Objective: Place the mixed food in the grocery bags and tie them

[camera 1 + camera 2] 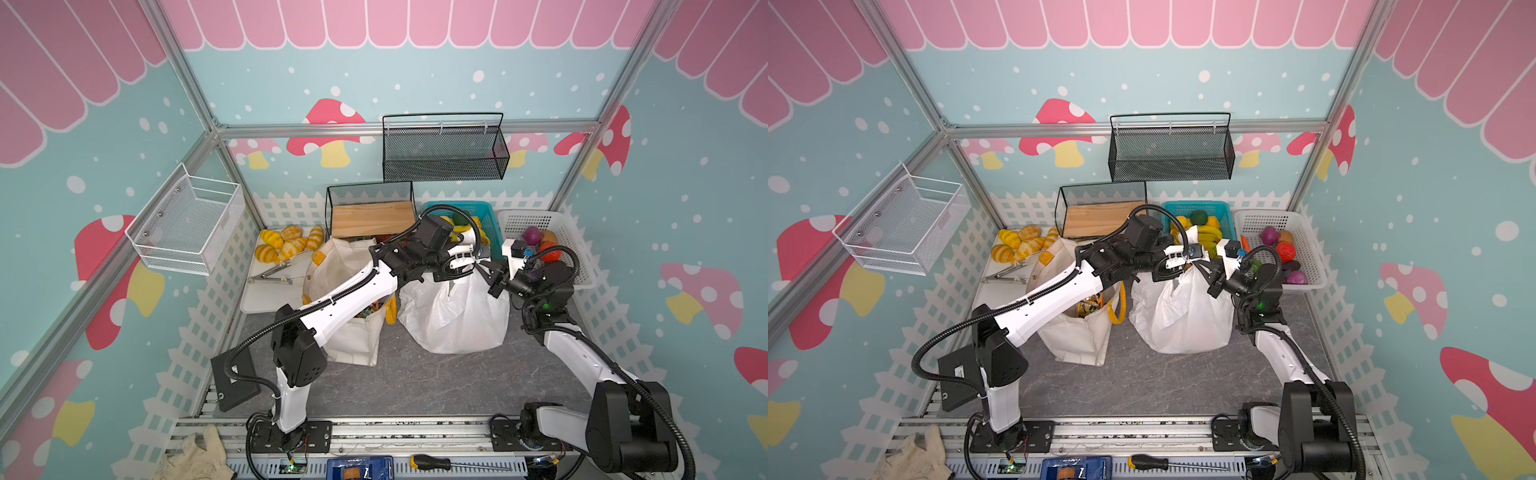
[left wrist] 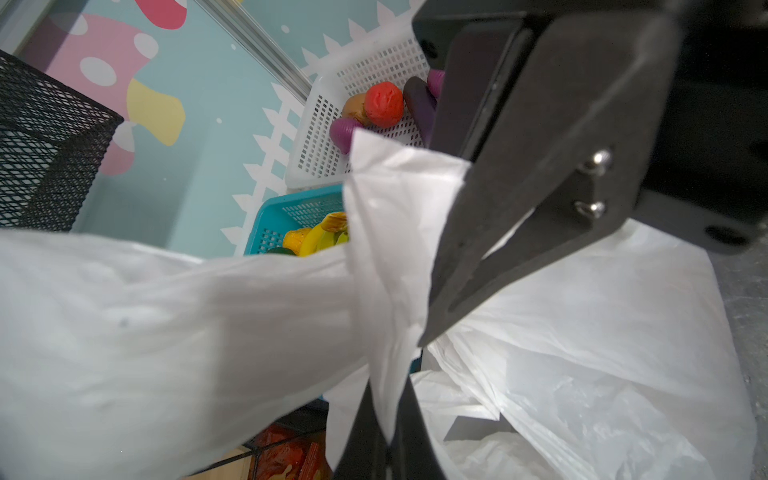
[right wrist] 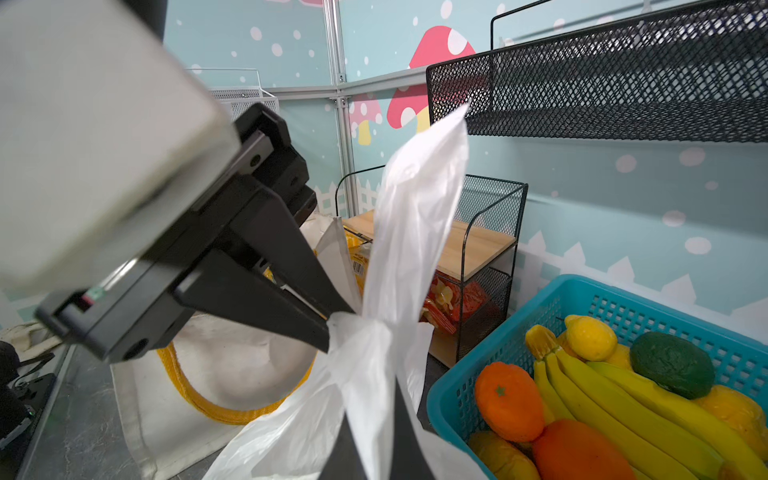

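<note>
The white plastic bag (image 1: 453,320) stands on the surface (image 1: 415,382) beside the canvas tote (image 1: 353,345). Its handle (image 3: 415,208) sits in the closed right gripper (image 2: 436,324) — the left gripper (image 3: 340,328) (jaws barely parted) meets the same handle; its hold I cannot tell.

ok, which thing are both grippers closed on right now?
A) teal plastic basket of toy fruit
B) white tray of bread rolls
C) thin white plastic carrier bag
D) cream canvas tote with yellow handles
C: the left gripper and the right gripper each pinch a twisted strip at the top of the thin white plastic carrier bag; neither is on the cream canvas tote beside it.
</note>
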Controlling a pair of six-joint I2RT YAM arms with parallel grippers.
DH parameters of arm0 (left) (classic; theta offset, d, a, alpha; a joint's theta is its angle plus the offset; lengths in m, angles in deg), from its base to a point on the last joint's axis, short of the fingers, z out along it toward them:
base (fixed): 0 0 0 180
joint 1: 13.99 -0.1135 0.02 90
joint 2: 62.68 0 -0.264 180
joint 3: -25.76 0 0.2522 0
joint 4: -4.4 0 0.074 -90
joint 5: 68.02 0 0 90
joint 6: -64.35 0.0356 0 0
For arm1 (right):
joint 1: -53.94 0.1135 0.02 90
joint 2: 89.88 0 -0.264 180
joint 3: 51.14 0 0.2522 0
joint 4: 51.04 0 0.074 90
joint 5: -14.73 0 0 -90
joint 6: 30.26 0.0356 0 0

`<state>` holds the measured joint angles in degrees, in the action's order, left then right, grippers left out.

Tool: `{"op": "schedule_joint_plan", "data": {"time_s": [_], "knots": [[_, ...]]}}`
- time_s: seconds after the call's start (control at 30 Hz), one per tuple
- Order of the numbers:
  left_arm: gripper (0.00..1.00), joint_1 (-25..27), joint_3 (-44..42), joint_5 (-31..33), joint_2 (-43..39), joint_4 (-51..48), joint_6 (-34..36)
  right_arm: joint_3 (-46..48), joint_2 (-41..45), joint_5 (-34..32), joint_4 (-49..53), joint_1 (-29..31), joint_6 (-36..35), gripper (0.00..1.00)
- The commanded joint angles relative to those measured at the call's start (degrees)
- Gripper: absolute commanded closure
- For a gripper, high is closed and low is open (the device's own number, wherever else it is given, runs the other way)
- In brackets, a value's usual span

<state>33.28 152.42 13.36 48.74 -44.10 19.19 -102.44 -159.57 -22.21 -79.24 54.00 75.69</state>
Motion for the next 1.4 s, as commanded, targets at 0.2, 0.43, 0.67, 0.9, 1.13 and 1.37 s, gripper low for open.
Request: {"op": "schedule_joint_plan", "data": {"time_s": [0.2, 0.43, 0.67, 0.9, 1.13, 1.37], "knots": [[0.37, -7.12, 4.96, -23.59, -3.84, -9.71, -7.37, 1.49, 3.33, 8.05, 3.94, -0.23, -7.92, 1.00], [0.26, -8.15, 19.02, -32.50, 4.34, -16.69, -11.48, 1.81, 3.54, 10.86, 4.07, -0.14, -8.56, 1.00], [0.41, -7.36, 20.48, -31.83, 5.91, -17.03, -10.21, 1.73, 3.22, 9.09, 3.89, -0.14, -6.97, 1.00], [0.83, -7.16, 19.66, -32.64, 4.93, -16.97, -8.35, 1.94, 2.85, 1.81, 3.92, -0.14, -2.95, 1.00], [0.97, -4.29, 11.45, -21.95, 0.93, -11.64, -6.54, 2.81, 2.73, -4.88, 1.58, -0.15, 4.92, 0.93], [0.98, -1.54, -4.40, -11.48, -4.72, 3.11, -5.10, 3.07, 2.11, -7.55, 1.71, -0.14, 7.52, 0.91]]}}
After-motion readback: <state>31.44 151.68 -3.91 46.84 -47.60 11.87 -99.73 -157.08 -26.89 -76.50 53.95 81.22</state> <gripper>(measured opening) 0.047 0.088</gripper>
